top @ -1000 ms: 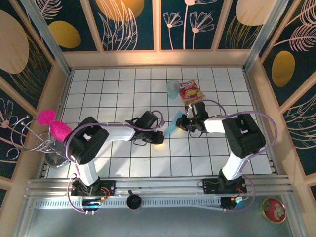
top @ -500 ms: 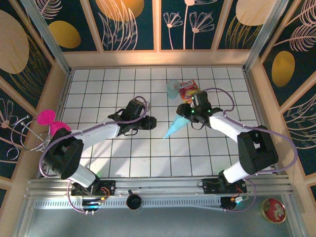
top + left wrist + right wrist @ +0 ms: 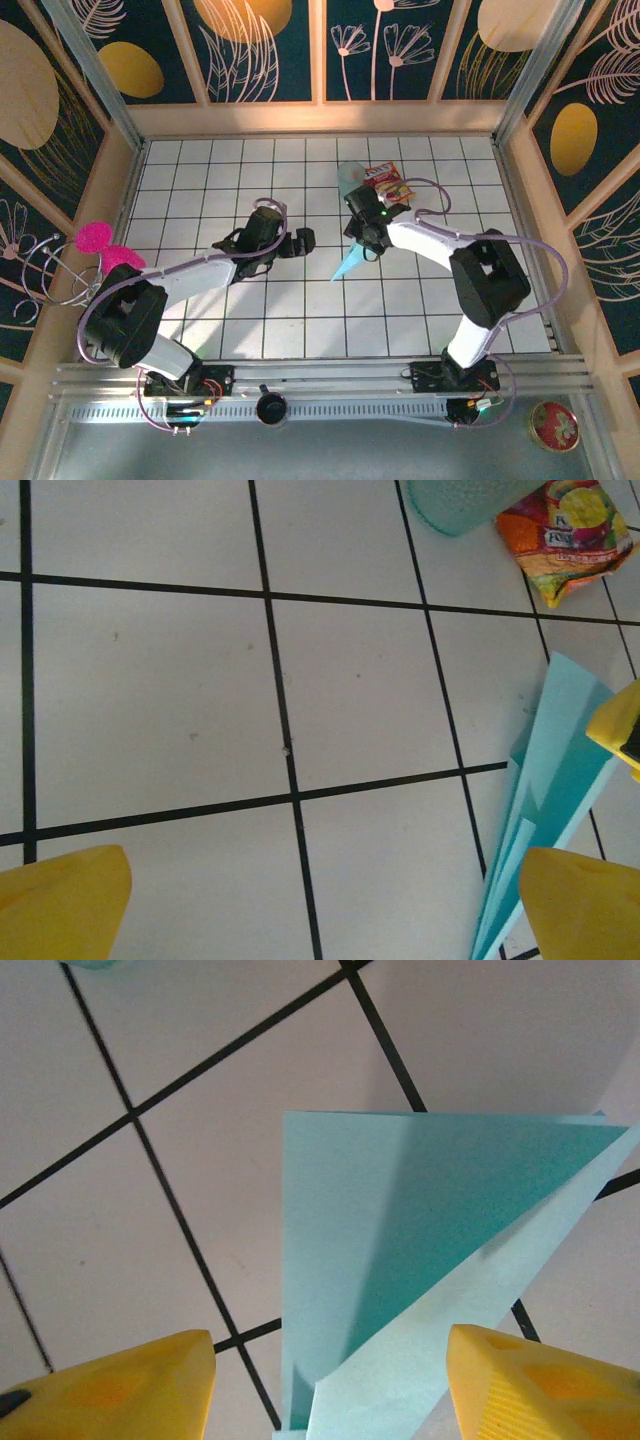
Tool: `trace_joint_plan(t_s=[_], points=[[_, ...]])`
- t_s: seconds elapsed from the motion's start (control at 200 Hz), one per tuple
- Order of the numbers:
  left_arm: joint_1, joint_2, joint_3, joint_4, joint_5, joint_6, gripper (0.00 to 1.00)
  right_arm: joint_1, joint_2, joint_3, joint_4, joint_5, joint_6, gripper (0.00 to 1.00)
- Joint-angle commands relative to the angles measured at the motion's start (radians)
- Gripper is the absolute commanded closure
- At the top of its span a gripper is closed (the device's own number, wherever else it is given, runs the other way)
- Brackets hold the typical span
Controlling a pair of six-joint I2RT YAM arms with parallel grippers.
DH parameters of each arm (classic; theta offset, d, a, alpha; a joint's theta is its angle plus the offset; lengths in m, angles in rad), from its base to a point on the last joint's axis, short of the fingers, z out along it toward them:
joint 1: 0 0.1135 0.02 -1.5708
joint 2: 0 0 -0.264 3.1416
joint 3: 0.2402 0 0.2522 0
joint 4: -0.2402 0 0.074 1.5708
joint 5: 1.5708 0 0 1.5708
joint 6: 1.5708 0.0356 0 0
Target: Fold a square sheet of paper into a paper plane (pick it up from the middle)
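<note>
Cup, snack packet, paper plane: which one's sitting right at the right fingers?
The teal paper plane: it lies on the tiles beneath the right gripper, framed by its spread fingers. The cup and snack packet sit farther back.

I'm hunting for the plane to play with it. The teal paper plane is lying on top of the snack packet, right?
Not quite. The teal paper plane is lying on the white tiles, apart from the snack packet. The left wrist view shows it.
</note>
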Motion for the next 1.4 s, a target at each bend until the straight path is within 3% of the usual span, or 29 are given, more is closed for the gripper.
trace_joint_plan(t_s=[0.0,0.556,1.101,1.251,1.397], points=[[0.01,-0.006,-0.022,0.064,-0.027,-0.015,0.01,0.012,0.056,0.048,-0.108,0.075,0.075,0.37],[0.014,0.05,-0.016,0.084,0.013,-0.018,0.01,0.037,0.042,0.034,-0.188,0.093,0.182,0.54],[0.07,0.058,-0.032,0.102,0.075,-0.071,0.01,0.047,0.017,0.026,-0.209,0.127,0.209,0.91],[0.121,0.04,-0.057,0.128,0.129,-0.087,0.02,0.049,-0.028,0.04,-0.138,0.114,0.113,1.0],[0.194,0.007,-0.11,0.196,0.211,-0.141,0.02,0.049,-0.1,0.008,0.097,-0.042,-0.082,1.0]])
